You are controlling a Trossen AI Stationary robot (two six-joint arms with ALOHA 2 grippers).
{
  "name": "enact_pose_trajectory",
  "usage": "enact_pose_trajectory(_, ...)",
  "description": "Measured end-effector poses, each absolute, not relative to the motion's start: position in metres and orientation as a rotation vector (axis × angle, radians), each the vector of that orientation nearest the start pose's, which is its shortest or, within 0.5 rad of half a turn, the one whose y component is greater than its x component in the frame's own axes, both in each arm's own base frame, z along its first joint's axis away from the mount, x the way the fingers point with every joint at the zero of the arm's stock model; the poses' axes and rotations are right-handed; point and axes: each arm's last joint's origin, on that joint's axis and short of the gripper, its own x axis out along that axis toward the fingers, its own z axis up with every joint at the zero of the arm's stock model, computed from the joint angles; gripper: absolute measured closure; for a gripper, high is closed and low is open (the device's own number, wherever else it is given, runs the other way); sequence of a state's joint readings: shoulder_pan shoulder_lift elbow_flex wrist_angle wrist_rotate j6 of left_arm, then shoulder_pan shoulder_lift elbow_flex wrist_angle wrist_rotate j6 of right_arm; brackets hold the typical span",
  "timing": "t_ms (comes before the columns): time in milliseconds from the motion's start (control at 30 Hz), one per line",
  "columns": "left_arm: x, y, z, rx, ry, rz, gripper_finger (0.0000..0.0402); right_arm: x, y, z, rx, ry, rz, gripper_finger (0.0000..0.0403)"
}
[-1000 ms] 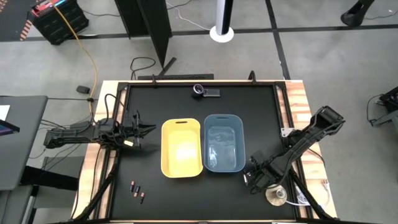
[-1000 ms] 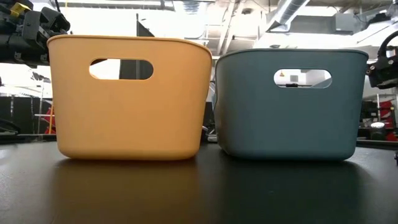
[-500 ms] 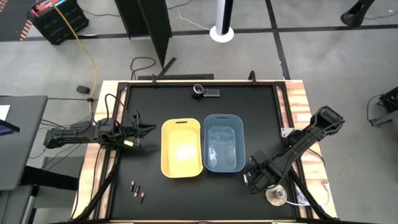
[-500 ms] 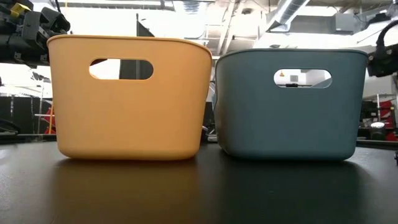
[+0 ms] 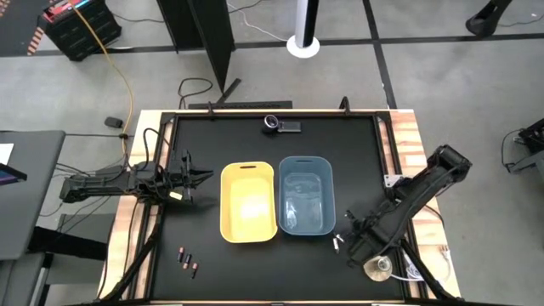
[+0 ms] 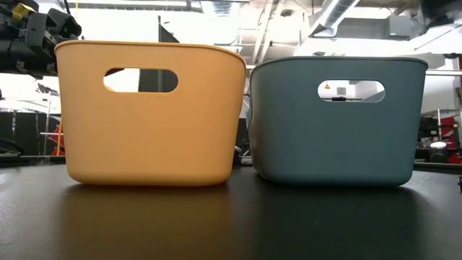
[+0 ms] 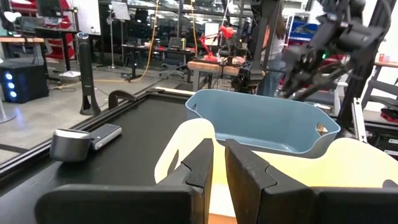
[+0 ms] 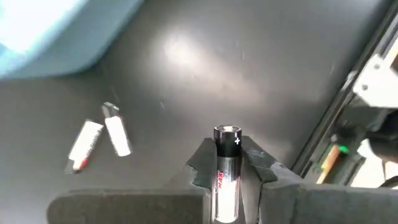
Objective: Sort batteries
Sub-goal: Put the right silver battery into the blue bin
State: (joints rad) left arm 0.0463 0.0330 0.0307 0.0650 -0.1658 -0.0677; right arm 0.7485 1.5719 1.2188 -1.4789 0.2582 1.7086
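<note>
Our right tool (image 8: pixel 227 163) is clamped on a battery (image 8: pixel 226 174), lifted well above the table near the blue bin (image 5: pixel 305 194). Left tool (image 7: pixel 217 163) has its fingers nearly together, parked level beside the yellow bin (image 5: pixel 247 202).

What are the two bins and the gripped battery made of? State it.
Yellow bin and blue bin: likely moulded plastic, matte, with rounded rims and cut-out handles. Battery in the right gripper: apparently metal, with a glossy printed dark sleeve and shiny cap.

Two dark jointed arms, black cabling along them, each claw of two dark angular fingers (image 7: pixel 242 171)
</note>
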Motion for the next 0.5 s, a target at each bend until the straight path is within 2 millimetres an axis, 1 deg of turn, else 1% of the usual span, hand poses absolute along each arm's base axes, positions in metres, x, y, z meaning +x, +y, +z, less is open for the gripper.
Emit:
enact_pose_trajectory(133, 0.097, 0.009, 0.178, -0.071, -0.069, 0.209, 0.0362, 0.192, 0.162, 0.280, 0.371, 1.179, -0.899, 0.0352)
enact_pose_trajectory(233, 0.097, 0.009, 0.177, -0.068, -0.063, 0.210, 0.0362, 0.203, 0.159, 0.300, 0.295, 1.065, -0.810, 0.0352)
enact_pose_trajectory(300, 0.097, 0.009, 0.177, -0.068, -0.064, 0.210, 0.0362, 0.213, 0.154, 0.311, 0.234, 0.995, -0.771, 0.0352)
enact_pose_trajectory(367, 0.097, 0.009, 0.177, -0.066, -0.063, 0.210, 0.0362, 0.224, 0.146, 0.317, 0.189, 0.966, -0.731, 0.0352)
enact_pose_trajectory(500, 0.097, 0.009, 0.177, -0.068, -0.062, 0.210, 0.0362, 0.252, 0.132, 0.316, 0.117, 0.949, -0.614, 0.0351)
